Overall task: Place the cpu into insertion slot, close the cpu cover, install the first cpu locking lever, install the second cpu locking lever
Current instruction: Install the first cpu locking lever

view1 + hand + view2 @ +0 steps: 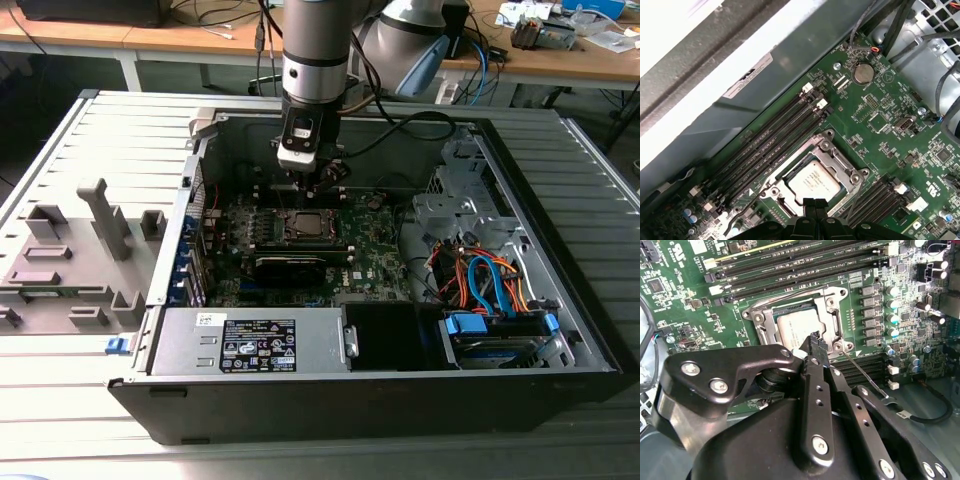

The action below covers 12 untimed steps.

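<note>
A grey slatted worktop [70, 410] spreads all round beneath the claw [318, 190], evenly lit with no hard shadows. Well off from the claw, towards the exterior view's left, a set of grey moulded holders [70, 255] stands on the slats, and a small blue clip [117, 345] lies nearer the front edge. Beyond the claw, wooden desks [180, 38] on white legs [130, 70] run across the back, strewn with dark cables [225, 15]. Under them the floor [40, 100] is dark.
</note>
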{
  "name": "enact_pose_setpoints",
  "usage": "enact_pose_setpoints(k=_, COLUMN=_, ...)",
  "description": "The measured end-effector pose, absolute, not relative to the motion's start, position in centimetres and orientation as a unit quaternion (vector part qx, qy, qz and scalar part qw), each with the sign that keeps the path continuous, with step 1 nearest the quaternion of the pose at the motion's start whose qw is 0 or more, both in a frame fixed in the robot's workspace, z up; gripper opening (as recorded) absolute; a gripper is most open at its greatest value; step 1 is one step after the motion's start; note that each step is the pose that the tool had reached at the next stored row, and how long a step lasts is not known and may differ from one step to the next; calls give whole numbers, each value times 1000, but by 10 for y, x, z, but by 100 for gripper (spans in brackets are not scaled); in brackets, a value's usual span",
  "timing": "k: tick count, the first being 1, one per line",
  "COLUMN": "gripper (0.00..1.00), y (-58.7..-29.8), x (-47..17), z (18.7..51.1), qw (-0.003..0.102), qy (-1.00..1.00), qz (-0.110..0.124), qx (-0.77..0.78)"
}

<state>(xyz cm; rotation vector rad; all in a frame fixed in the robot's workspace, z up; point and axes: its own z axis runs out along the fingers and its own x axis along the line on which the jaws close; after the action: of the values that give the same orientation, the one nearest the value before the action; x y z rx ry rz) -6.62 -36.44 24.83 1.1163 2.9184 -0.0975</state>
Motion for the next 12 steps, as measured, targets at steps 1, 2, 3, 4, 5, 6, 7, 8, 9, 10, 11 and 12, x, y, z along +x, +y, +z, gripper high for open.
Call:
enact_pose_setpoints(k=1, gripper=11, y=-364, x=-66, z=248, qw=8, qy=934, qz=-31, qx=355)
enact_pose_setpoints(k=2, gripper=11, y=-364, x=-66, z=248, qw=8, qy=935, qz=-31, qx=352)
enact_pose_setpoints(k=3, gripper=11, y=-364, x=-66, z=248, qw=8, qy=936, qz=-31, qx=350)
enact_pose_setpoints(k=4, gripper=11, y=-364, x=-66, z=248, qw=8, qy=937, qz=-31, qx=348)
enact_pose_setpoints(k=5, gripper=11, y=-364, x=-66, z=248, qw=8, qy=937, qz=-31, qx=347)
enact_pose_setpoints(k=6, gripper=11, y=-364, x=-66, z=248, qw=8, qy=938, qz=-31, qx=345)
enact_pose_setpoints(k=7, gripper=11, y=-364, x=-66, z=248, qw=8, qy=939, qz=-31, qx=343)
enact_pose_setpoints(k=8, gripper=11, y=-364, x=-66, z=248, qw=8, qy=939, qz=-31, qx=342)
enact_pose_setpoints(k=9, gripper=11, y=-364, x=-66, z=248, qw=8, qy=940, qz=-31, qx=341)
enact_pose_setpoints(k=10, gripper=11, y=-364, x=-66, z=248, qw=8, qy=940, qz=-31, qx=339)
enact_pose_setpoints(k=11, gripper=11, y=-364, x=-66, z=248, qw=8, qy=941, qz=-31, qx=338)
enact_pose_setpoints(k=12, gripper=11, y=-364, x=-66, z=248, qw=8, qy=942, qz=-31, qx=335)
